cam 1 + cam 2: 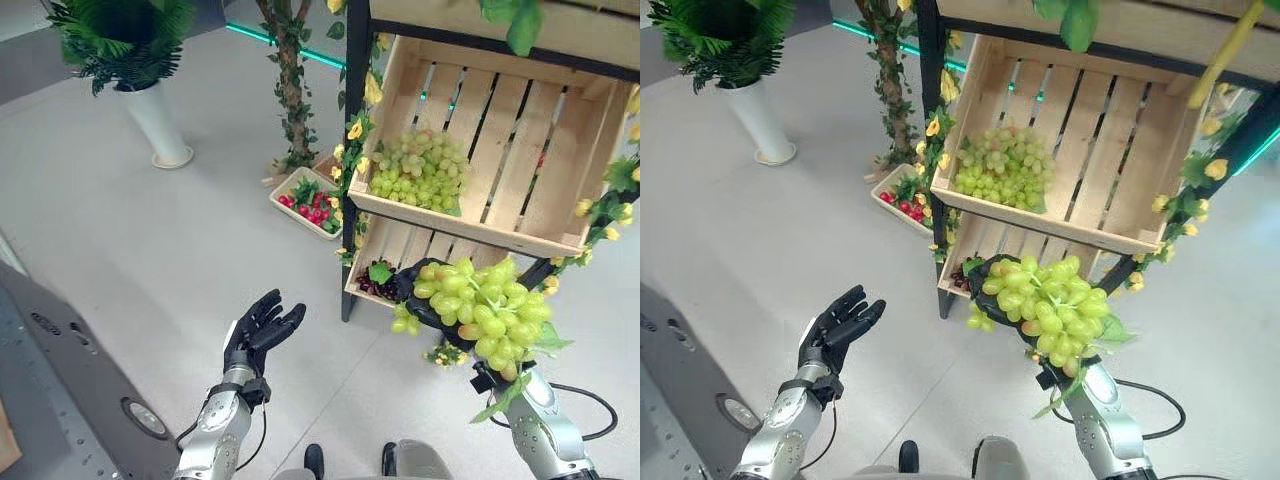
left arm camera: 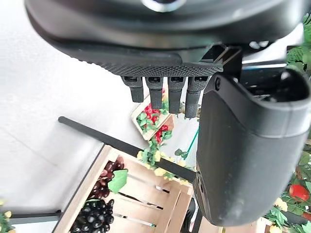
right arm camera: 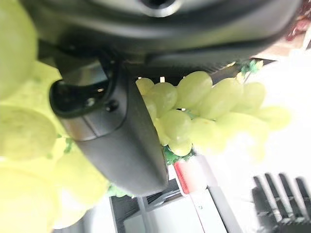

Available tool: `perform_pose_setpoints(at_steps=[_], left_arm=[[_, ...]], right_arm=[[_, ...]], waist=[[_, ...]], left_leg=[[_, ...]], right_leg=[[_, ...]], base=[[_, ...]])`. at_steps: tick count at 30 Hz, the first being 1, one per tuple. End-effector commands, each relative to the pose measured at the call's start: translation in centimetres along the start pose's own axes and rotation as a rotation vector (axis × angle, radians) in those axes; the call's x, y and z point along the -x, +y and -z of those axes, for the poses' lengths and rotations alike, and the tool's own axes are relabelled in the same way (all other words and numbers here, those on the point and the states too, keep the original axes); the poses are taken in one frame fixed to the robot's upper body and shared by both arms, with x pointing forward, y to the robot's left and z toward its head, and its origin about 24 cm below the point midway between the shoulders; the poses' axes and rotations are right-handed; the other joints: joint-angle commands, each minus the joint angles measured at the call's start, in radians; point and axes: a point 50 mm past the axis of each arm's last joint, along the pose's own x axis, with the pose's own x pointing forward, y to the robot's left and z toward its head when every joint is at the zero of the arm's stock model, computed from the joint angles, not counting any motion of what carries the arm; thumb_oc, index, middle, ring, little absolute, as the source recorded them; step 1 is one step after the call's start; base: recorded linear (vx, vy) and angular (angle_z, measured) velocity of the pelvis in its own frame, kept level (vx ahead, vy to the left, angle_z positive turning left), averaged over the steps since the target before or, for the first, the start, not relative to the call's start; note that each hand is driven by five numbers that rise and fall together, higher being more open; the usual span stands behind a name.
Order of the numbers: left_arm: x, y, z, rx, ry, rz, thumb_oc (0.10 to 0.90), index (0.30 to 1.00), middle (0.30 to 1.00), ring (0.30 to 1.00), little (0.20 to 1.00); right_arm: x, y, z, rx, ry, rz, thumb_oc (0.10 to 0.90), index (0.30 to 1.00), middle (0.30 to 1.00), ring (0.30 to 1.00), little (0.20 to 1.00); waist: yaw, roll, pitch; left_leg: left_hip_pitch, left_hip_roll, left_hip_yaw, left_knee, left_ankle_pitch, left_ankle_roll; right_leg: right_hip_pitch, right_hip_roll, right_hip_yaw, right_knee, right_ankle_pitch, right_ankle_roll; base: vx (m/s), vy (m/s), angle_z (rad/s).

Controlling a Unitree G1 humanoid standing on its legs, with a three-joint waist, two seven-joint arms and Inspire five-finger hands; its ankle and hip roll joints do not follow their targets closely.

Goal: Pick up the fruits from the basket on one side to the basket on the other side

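**Silver-grey arms, dark hands**

The left arm (image 1: 215, 432) and right arm (image 1: 541, 428) are rounded silver-grey shells, each with a black band just behind the hand. The left hand (image 1: 262, 328) is matte black. Its fingers (image 2: 156, 92) are slim, square-tipped bars under a ribbed palm edge, and its thumb (image 2: 243, 145) is a broad, smooth dark-grey shell. The right hand (image 3: 114, 141) has the same thumb casing, with a round pivot recess at its base.

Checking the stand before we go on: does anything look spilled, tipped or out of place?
Nothing looks spilled. The right hand holds a green grape bunch in front of the lower crate; more green grapes sit in the upper crate. The left hand is open.
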Motion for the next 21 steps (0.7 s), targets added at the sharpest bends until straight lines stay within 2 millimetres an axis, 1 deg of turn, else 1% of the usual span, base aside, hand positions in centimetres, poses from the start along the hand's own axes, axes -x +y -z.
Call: perform_pose_setpoints(at_steps=[1,2,3,6,7,9,10,11,14,18,19,21], left_arm=[[-1.9,-0.6,-5.8,-0.032,-0.241,0.034,0.8,0.9,0.9,0.9,0.9],[-2.0,-0.8,-5.4,-0.005,-0.217,0.027,0.8,0.9,0.9,0.9,0.9],[-2.0,-0.9,-5.3,0.008,-0.212,0.037,0.8,0.9,0.9,0.9,0.9],[-1.8,-1.3,-4.7,-0.009,-0.208,0.06,0.8,0.9,0.9,0.9,0.9],[-1.7,-1.4,-4.5,-0.009,-0.203,0.063,0.8,0.9,0.9,0.9,0.9],[-1.5,-1.5,-4.1,-0.006,-0.188,0.073,0.8,0.9,0.9,0.9,0.9],[-1.5,-1.4,-4.0,-0.007,-0.185,0.076,0.8,0.9,0.9,0.9,0.9],[-1.6,-1.4,-3.8,-0.011,-0.18,0.079,0.8,0.9,0.9,0.9,0.9],[-1.9,-1.3,-3.7,-0.021,-0.173,0.073,0.8,0.9,0.9,0.9,0.9],[-2.1,-1.0,-3.8,-0.026,-0.177,0.072,0.8,0.9,0.9,0.9,0.9],[-2.2,-1.1,-3.8,-0.033,-0.176,0.078,0.8,0.9,0.9,0.9,0.9],[-2.2,-1.1,-3.8,-0.037,-0.174,0.079,0.8,0.9,0.9,0.9,0.9]], right_arm=[[-3.4,2.0,-8.8,0.04,-0.45,-0.265,0.4,0.3,0.3,0.3,0.3],[-3.9,1.8,-9.6,0.015,-0.454,-0.254,0.4,0.3,0.3,0.3,0.3],[-4.1,1.8,-9.9,0.015,-0.459,-0.249,0.4,0.3,0.3,0.3,0.3],[-4.2,1.4,-11.0,0.094,-0.451,-0.229,0.4,0.3,0.3,0.3,0.3],[-4.2,1.2,-11.4,0.109,-0.453,-0.221,0.4,0.3,0.3,0.3,0.3],[-4.1,0.6,-13.2,0.142,-0.476,-0.204,0.4,0.3,0.3,0.3,0.3],[-4.2,0.5,-13.6,0.159,-0.488,-0.199,0.4,0.3,0.3,0.3,0.3],[-4.4,0.5,-14.5,0.207,-0.51,-0.181,0.4,0.3,0.3,0.3,0.3],[-5.2,0.8,-16.6,0.273,-0.551,-0.165,0.4,0.3,0.3,0.3,0.3],[-5.9,1.0,-18.1,0.251,-0.584,-0.163,0.4,0.3,0.3,0.3,0.3],[-6.3,1.0,-18.8,0.253,-0.607,-0.148,0.4,0.3,0.3,0.3,0.3],[-6.5,1.0,-19.3,0.271,-0.625,-0.131,0.4,0.3,0.3,0.3,0.3]], waist=[[0.015,0.015,-0.046],[0.016,0.007,-0.063],[0.017,0.002,-0.072],[0.029,-0.012,-0.096],[0.03,-0.013,-0.1],[0.035,-0.016,-0.112],[0.035,-0.016,-0.115],[0.037,-0.018,-0.121],[0.042,-0.019,-0.13],[0.045,-0.02,-0.136],[0.05,-0.02,-0.141],[0.054,-0.02,-0.144]], left_leg=[[0.014,-0.005,-0.025,0.001,-0.093,-0.002],[0.023,0.0,-0.022,0.001,-0.098,-0.006],[0.027,0.004,-0.016,0.001,-0.099,-0.011],[0.034,0.02,0.01,0.001,-0.102,-0.021],[0.036,0.021,0.013,0.001,-0.103,-0.021],[0.036,0.021,0.008,0.001,-0.106,-0.023],[0.036,0.02,0.004,0.001,-0.107,-0.023],[0.035,0.019,-0.002,0.001,-0.108,-0.025],[0.035,0.019,-0.015,0.001,-0.112,-0.03],[0.039,0.017,-0.025,0.001,-0.115,-0.031],[0.04,0.016,-0.029,0.001,-0.116,-0.031],[0.04,0.016,-0.032,0.001,-0.116,-0.031]], right_leg=[[0.11,0.012,0.0,-0.299,0.163,-0.005],[0.159,0.03,0.025,-0.364,0.164,-0.001],[0.18,0.034,0.03,-0.388,0.165,-0.003],[0.224,0.035,0.001,-0.433,0.165,-0.013],[0.226,0.037,0.007,-0.433,0.162,-0.015],[0.233,0.039,0.002,-0.433,0.153,-0.019],[0.234,0.04,0.007,-0.433,0.151,-0.021],[0.235,0.041,0.007,-0.433,0.149,-0.023],[0.243,0.039,-0.005,-0.433,0.143,-0.024],[0.249,0.038,-0.004,-0.433,0.139,-0.026],[0.252,0.037,-0.007,-0.433,0.136,-0.027],[0.254,0.037,-0.009,-0.433,0.134,-0.027]], base=[[0.06,-0.188,-0.3],[0.1,-0.171,-0.2],[0.13,-0.186,0.05],[0.09,-0.11,0.28],[0.05,-0.068,0.04],[0.05,-0.068,0.04],[0.04,-0.068,0.06],[0.03,-0.052,0.08],[0.04,-0.041,0.02],[0.05,-0.012,0.01],[0.04,-0.01,0.03],[0.03,-0.01,0.05]])
